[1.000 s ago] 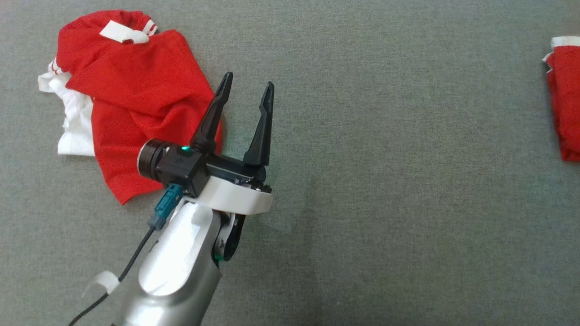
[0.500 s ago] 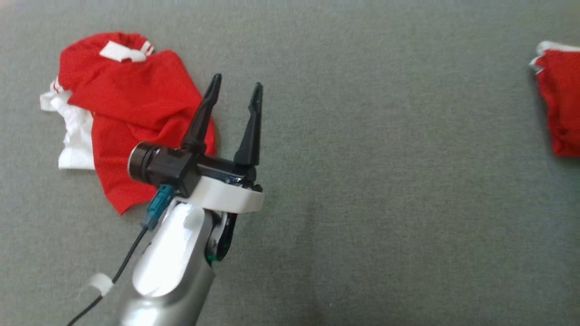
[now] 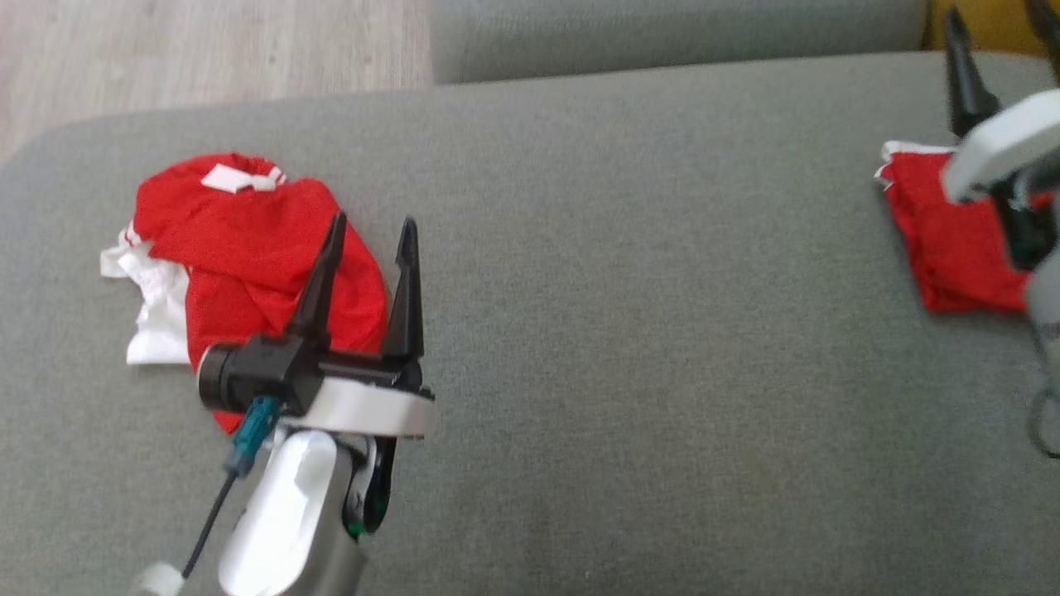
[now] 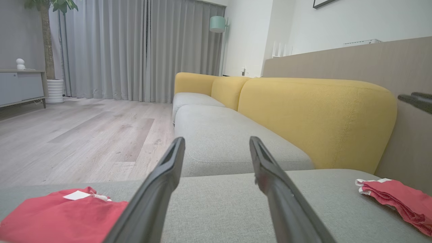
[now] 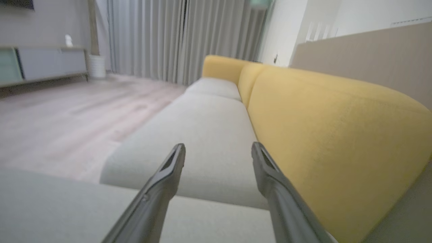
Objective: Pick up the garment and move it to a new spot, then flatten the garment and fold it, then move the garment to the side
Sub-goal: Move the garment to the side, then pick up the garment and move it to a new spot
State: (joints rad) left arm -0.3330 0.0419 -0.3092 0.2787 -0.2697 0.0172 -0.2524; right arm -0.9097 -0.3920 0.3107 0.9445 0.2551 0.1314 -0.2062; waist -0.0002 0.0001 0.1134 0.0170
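Garment [image 3: 936, 248], folded and red, lies on the grey cushion [image 3: 621, 248], partly behind the right gripper [image 3: 998, 21]. That gripper is spread and empty. The left gripper [image 3: 373, 220], equally wide and empty, hovers beside a crumpled red garment [image 3: 248, 240].

red garmts x2 [image 3: 257, 240] [image 3: 944, 248] | grippers x2 [image 3: 373, 222] [image 5: 218, 145] | yel cush x3 [image 4: 192, 82] [image 4: 226, 90] [image 4: 314, 118] | lamp x1 [image 4: 217, 23] | plant x1 [image 4: 45, 40]

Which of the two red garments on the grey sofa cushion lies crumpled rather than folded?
The left red garment, by the left end effector: rumpled, with white fabric spilling out. The right red garment is a folded stack.
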